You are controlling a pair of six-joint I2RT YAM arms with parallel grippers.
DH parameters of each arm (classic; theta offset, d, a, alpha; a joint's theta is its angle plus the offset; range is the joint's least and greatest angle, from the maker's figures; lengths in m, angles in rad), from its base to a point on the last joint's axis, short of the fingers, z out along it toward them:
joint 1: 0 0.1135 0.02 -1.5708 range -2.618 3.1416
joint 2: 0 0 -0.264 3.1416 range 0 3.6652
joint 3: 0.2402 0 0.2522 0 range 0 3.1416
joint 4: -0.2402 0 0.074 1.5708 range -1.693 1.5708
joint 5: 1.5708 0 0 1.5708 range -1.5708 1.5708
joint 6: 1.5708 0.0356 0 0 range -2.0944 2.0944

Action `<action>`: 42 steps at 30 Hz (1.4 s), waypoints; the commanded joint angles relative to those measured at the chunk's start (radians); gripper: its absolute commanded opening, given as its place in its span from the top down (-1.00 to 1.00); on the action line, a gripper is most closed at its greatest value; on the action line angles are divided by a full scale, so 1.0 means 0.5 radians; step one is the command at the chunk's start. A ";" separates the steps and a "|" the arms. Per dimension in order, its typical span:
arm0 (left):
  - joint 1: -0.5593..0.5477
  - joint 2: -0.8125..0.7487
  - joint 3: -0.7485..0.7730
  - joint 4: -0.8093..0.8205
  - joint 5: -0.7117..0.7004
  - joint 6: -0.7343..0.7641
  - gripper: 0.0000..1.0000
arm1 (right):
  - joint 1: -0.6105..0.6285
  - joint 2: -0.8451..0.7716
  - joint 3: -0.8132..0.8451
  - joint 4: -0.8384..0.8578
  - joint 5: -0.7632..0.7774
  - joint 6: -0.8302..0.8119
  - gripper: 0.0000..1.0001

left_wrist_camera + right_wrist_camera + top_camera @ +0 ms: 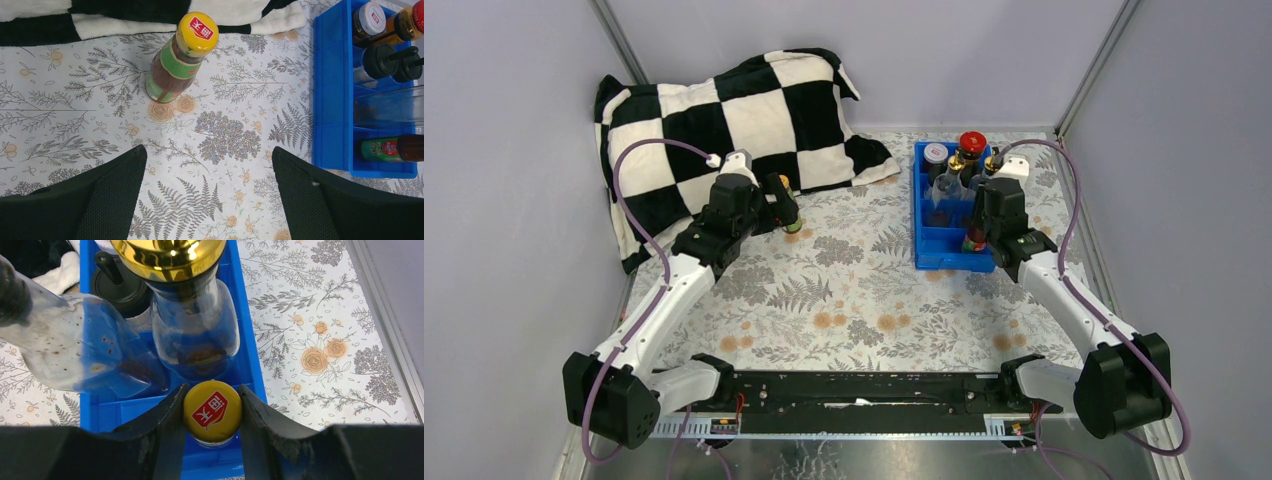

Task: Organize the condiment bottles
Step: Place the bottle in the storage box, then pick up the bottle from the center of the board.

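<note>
Condiment bottles are mostly gathered in the blue divided tray, which sits on the floral tablecloth ahead of the right arm. We see one free sauce bottle outside the tray. It has dark contents, a green label and a yellow cap with a red mark, and it stands upright on the cloth near the edge of the black-and-white checkered pillow. The left gripper hovers just short of it with its fingers spread wide, nothing between them, and no contact with the bottle.

The right gripper is clamped on the gripped sauce bottle, its two fingers pressing either side of the yellow cap. That bottle is upright in the tray's nearest compartment; we cannot tell whether its base rests on the tray floor. Just behind it stands a gold-spouted bottle of clear glass with a little dark residue at the bottom. To its left a second clear bottle, speckled inside, stands upright. Two black-capped shakers sit side by side further back. The white-lidded jar and the red-lidded jar occupy the far end of the tray
</note>
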 commanded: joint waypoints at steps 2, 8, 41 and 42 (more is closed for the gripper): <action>0.012 0.023 -0.014 0.083 0.019 0.023 -0.97 | -0.011 -0.012 0.020 0.262 0.112 0.049 0.10; 0.012 0.023 -0.017 0.087 0.025 0.022 -0.97 | -0.011 -0.013 -0.006 0.243 0.125 0.080 -0.04; 0.012 0.420 0.267 0.239 -0.544 0.245 -0.91 | -0.011 -0.352 0.566 -0.476 -0.231 0.179 -0.54; 0.012 0.440 0.250 0.277 -0.572 0.243 -0.90 | -0.011 -0.351 0.568 -0.480 -0.251 0.183 -0.53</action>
